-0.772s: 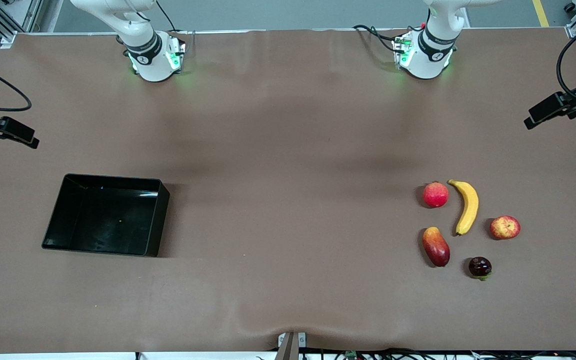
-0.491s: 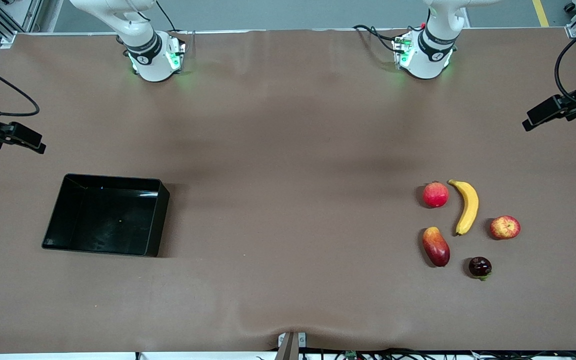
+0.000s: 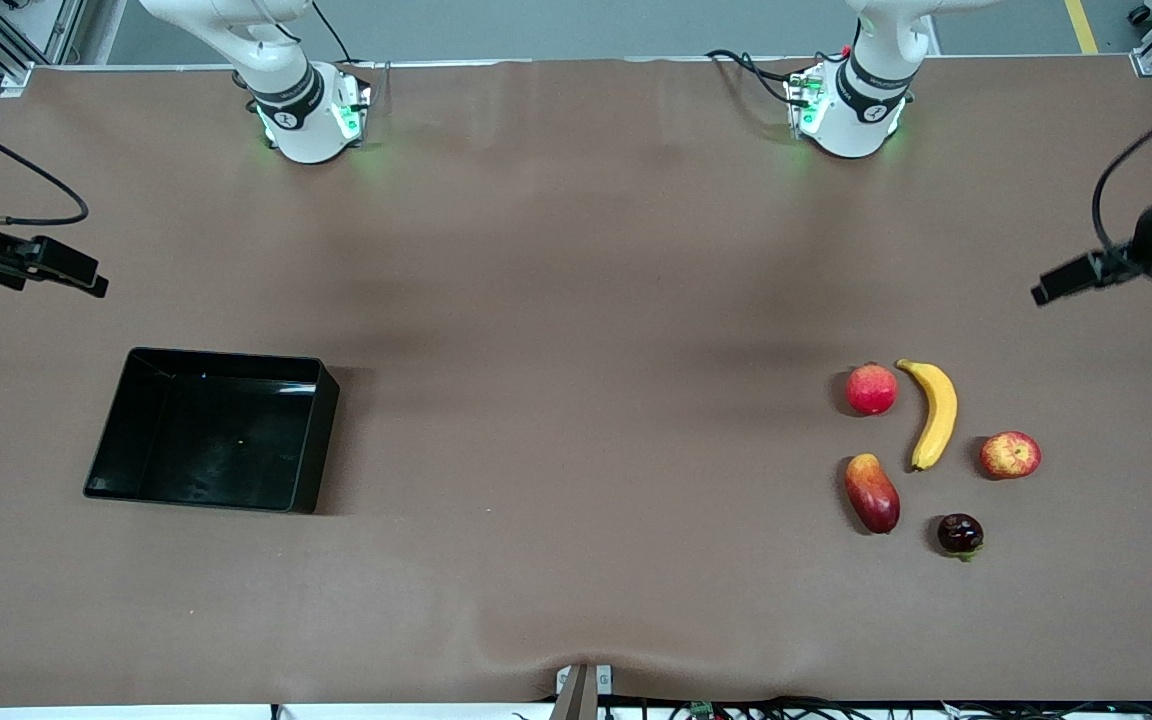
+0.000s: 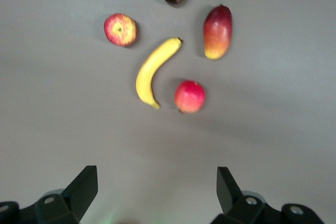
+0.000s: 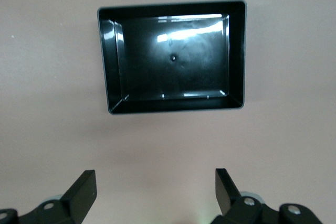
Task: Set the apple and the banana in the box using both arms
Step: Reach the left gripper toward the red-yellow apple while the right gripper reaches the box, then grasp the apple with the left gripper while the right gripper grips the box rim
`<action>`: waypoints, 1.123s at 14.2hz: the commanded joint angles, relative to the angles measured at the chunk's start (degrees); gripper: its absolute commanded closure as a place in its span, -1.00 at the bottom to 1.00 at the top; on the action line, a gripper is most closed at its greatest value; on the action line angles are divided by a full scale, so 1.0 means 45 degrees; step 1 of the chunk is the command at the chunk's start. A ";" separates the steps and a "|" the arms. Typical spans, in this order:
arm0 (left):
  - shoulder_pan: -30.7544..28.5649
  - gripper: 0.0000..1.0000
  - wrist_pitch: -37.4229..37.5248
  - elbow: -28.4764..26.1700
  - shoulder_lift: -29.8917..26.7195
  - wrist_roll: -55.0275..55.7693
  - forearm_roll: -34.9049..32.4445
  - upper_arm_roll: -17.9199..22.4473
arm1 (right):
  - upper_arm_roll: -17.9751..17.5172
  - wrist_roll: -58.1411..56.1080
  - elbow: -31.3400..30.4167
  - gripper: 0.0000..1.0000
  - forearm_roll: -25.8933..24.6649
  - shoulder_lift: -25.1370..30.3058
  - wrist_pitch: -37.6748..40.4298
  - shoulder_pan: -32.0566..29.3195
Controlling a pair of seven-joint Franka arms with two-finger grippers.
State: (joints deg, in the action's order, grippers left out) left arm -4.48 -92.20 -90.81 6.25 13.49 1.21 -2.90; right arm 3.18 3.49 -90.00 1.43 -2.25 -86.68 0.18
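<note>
- Toward the left arm's end of the table (image 3: pixel 576 300), lower half of the front view: banana (image 3: pixel 931 413) and apple (image 3: pixel 1010 454), just apart, untouched, among a pinkish fruit (image 3: pixel 871 389), a mango-like fruit (image 3: pixel 872 492) and a dark fruit (image 3: pixel 960 533).
- At the right arm's end, at similar height in the frame: box (image 3: pixel 321 440), nothing in it.
- Over bare table short of the fruit: left gripper (image 4: pixel 156 184), fingers spread wide, empty, likely lining up a pick.
- Over bare table by the box: right gripper (image 5: pixel 156 184), fingers spread too, empty, probably staged to receive.
- No legible writing or brand.
</note>
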 commanded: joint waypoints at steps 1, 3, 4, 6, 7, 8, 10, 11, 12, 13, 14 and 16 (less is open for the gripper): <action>-0.0214 -1.00 -0.1923 -0.0928 0.0719 -0.0476 -0.0464 -0.0060 | 0.0055 -0.0267 0.0194 -1.00 0.0035 0.0070 0.0318 0.0116; -0.0681 -1.00 -0.3993 -0.1866 0.1343 -0.1411 -0.0465 -0.0060 | 0.0074 -0.0677 0.0233 -1.00 -0.0082 0.0031 0.0278 0.0077; -0.0780 -1.00 -0.4970 -0.2218 0.1772 -0.1803 -0.0465 -0.0060 | 0.0075 -0.0737 0.0214 -1.00 -0.0237 -0.0027 0.0240 0.0019; -0.1306 -1.00 -0.6322 -0.2437 0.2689 -0.2738 -0.0465 -0.0060 | 0.0094 -0.1106 0.0233 -1.00 -0.0608 -0.0086 0.0045 -0.0060; -0.1425 -1.00 -0.6907 -0.2398 0.3177 -0.3556 -0.0465 -0.0060 | 0.0075 -0.1147 0.0175 -1.00 -0.0784 -0.0125 0.0005 -0.0002; -0.1755 -1.00 -0.7648 -0.2378 0.3646 -0.4454 -0.0465 -0.0040 | 0.0075 -0.1147 0.0175 -1.00 -0.0786 -0.0280 0.0005 0.0076; -0.2225 -1.00 -0.8899 -0.2339 0.4565 -0.5571 -0.0465 -0.0060 | 0.0075 -0.1128 0.0194 -1.00 -0.0844 -0.0515 -0.0305 -0.0039; -0.2246 -1.00 -0.9447 -0.2339 0.4936 -0.5827 -0.0465 -0.0060 | 0.0133 -0.1147 0.0175 -1.00 -0.0844 -0.0825 -0.0946 -0.0176; -0.2266 -1.00 -0.9742 -0.2320 0.5191 -0.5946 -0.0465 -0.0060 | 0.0133 -0.1186 0.0175 -1.00 -0.0844 -0.1234 -0.1590 -0.0506; -0.2305 -1.00 -0.9919 -0.2262 0.5426 -0.5986 -0.0465 -0.0060 | 0.0133 -0.1457 0.0175 -1.00 -0.0844 -0.1587 -0.1945 -0.0761; -0.2305 -1.00 -1.0056 -0.2164 0.5699 -0.5986 -0.0445 -0.0060 | 0.0153 -0.1673 0.0175 -1.00 -0.0844 -0.1803 -0.2142 -0.0821; -0.2286 -1.00 -1.0349 -0.2085 0.6207 -0.5986 -0.0309 -0.0099 | 0.0153 -0.1714 0.0175 -1.00 -0.0941 -0.2562 -0.2687 -0.1074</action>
State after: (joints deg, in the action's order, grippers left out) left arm -14.81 -137.57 -101.75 32.04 -12.96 -0.07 -2.98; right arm 4.40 -3.26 -89.99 -1.58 -10.70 -97.08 -3.20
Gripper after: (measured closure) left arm 0.000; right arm 0.000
